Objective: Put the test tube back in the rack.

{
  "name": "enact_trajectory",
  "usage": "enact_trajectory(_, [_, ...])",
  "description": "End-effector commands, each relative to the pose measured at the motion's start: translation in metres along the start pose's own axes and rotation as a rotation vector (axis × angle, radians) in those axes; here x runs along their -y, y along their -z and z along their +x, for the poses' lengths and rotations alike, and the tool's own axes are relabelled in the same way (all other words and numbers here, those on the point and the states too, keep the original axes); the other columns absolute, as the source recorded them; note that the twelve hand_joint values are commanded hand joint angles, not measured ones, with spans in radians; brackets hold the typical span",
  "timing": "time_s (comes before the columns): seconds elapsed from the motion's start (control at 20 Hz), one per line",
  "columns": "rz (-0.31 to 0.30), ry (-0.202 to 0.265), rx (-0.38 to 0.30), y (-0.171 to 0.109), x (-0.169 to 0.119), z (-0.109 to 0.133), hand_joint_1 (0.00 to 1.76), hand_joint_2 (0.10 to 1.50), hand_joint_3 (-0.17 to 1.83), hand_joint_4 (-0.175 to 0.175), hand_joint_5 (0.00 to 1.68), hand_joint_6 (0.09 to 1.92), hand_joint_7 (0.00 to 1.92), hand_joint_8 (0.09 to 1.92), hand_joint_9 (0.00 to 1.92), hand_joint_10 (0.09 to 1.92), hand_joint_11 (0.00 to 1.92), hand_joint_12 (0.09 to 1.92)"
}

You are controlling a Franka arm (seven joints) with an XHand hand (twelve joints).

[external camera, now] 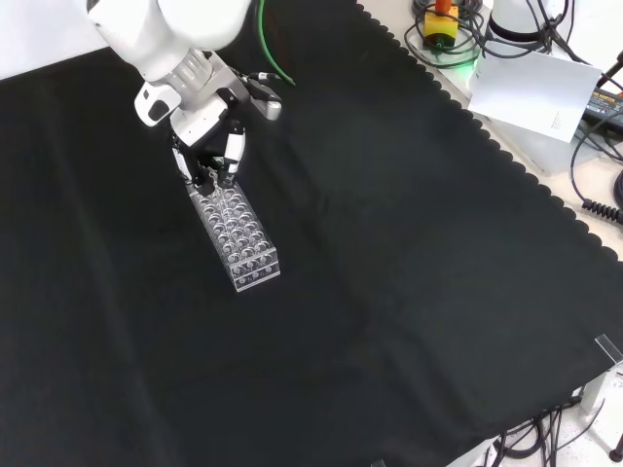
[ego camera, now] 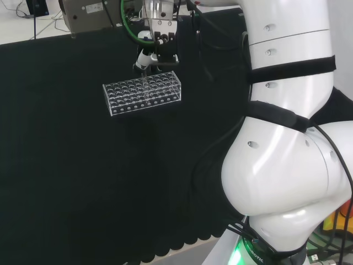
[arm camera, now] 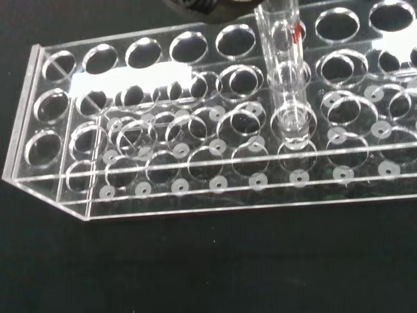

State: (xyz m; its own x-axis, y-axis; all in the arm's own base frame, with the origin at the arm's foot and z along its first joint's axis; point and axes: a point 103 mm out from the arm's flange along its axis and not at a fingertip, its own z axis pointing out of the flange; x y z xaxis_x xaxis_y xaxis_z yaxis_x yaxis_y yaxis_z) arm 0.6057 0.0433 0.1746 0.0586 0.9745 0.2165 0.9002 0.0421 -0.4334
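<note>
Table: I see the table [external camera: 409,292] draped in black cloth, scalloped along its edge in the front view.
Arm: my white arm [ego camera: 287,138] takes up the right of the head view; in the front view its link [external camera: 156,29] comes in from the top left.
Rack: I have the clear rack [ego camera: 142,93] lying flat on the cloth, a long block with rows of round holes. In the front view the rack [external camera: 238,238] runs down and to the right from under the hand. In the wrist view the rack [arm camera: 195,163] shows three rows of holes, with white rings on its lower plate.
Hand: I see the hand [ego camera: 146,58] just above the far edge of the rack in the head view, and over the rack's upper end in the front view [external camera: 209,146]. Its fingers are curled downward, closed round the test tube.
Test tube: in the wrist view the test tube [arm camera: 283,72] stands nearly upright, a red mark on its wall. Its rounded bottom sits in a middle-row hole.
</note>
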Motion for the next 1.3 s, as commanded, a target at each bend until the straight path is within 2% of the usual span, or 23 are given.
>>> enact_trajectory(0.05, [0.016, -0.012, -0.01, -0.01, 0.002, 0.0, 1.43, 1.03, -0.17, -0.175, 1.3, 0.23, 1.36, 0.7, 1.54, 0.09, 1.47, 0.75])
enact_trajectory(0.35, [0.018, -0.003, -0.048, -0.009, 0.004, -0.005, 1.43, 1.03, -0.17, -0.175, 1.3, 0.21, 1.36, 0.7, 1.54, 0.09, 1.46, 0.75])
enact_trajectory(0.45, [0.049, 0.009, -0.083, -0.009, 0.003, -0.005, 1.43, 1.03, -0.17, -0.175, 1.32, 0.33, 1.33, 0.68, 1.51, 0.09, 1.4, 0.82])
enact_trajectory(0.5, [0.069, 0.018, -0.092, -0.008, 0.003, -0.006, 1.38, 1.04, -0.17, -0.175, 1.3, 0.4, 1.32, 0.63, 1.53, 0.09, 1.34, 0.92])
enact_trajectory(0.55, [0.082, 0.023, -0.101, -0.008, 0.002, -0.007, 1.33, 1.01, -0.17, -0.155, 1.22, 0.44, 1.26, 0.64, 1.49, 0.09, 1.21, 1.05])
enact_trajectory(0.65, [0.09, 0.025, -0.115, -0.006, 0.0, -0.008, 1.23, 0.96, -0.17, -0.079, 0.98, 0.53, 0.97, 0.77, 1.34, 0.09, 0.93, 1.24])
enact_trajectory(0.7, [0.091, 0.032, -0.118, -0.003, 0.001, -0.008, 1.2, 0.94, -0.17, -0.053, 0.88, 0.58, 0.83, 0.82, 1.26, 0.09, 0.83, 1.3])
enact_trajectory(0.8, [0.088, 0.047, -0.127, 0.0, 0.0, -0.006, 1.15, 0.92, -0.17, -0.021, 0.74, 0.64, 0.64, 0.88, 1.13, 0.09, 0.69, 1.36])
enact_trajectory(0.95, [0.079, 0.057, -0.135, 0.006, 0.0, -0.004, 1.12, 0.92, -0.17, -0.001, 0.66, 0.66, 0.51, 0.89, 1.02, 0.09, 0.6, 1.39])
enact_trajectory(1.3, [0.016, 0.092, -0.173, 0.023, 0.012, -0.004, 1.1, 0.91, -0.17, 0.017, 0.59, 0.65, 0.45, 0.89, 0.95, 0.09, 0.53, 1.41])
